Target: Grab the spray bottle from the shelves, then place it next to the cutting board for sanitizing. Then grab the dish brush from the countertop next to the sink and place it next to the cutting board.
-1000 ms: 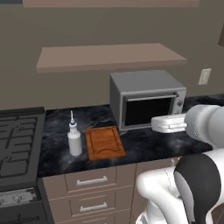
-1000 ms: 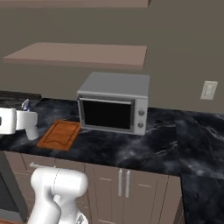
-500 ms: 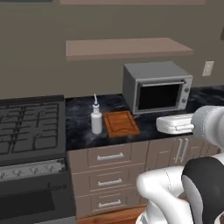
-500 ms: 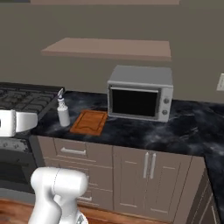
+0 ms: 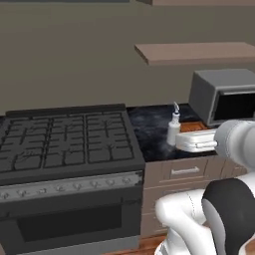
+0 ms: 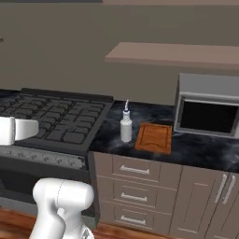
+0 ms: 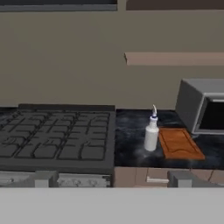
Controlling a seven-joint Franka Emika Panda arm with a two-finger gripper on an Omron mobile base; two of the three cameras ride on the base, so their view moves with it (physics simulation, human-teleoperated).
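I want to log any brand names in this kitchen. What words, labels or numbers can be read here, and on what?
No text can be read in these pictures.
Spray bottle: plain white, no label visible.
Microwave: no brand or numbers to make out on its front.
Stove: its front strip shows only blurred knobs, no markings legible.
Cutting board: bare wood.

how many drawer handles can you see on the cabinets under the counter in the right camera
3 drawer handles, stacked under the cutting board: top, middle, bottom. Further right, two upright door handles sit side by side. The frame's right edge may hide more.
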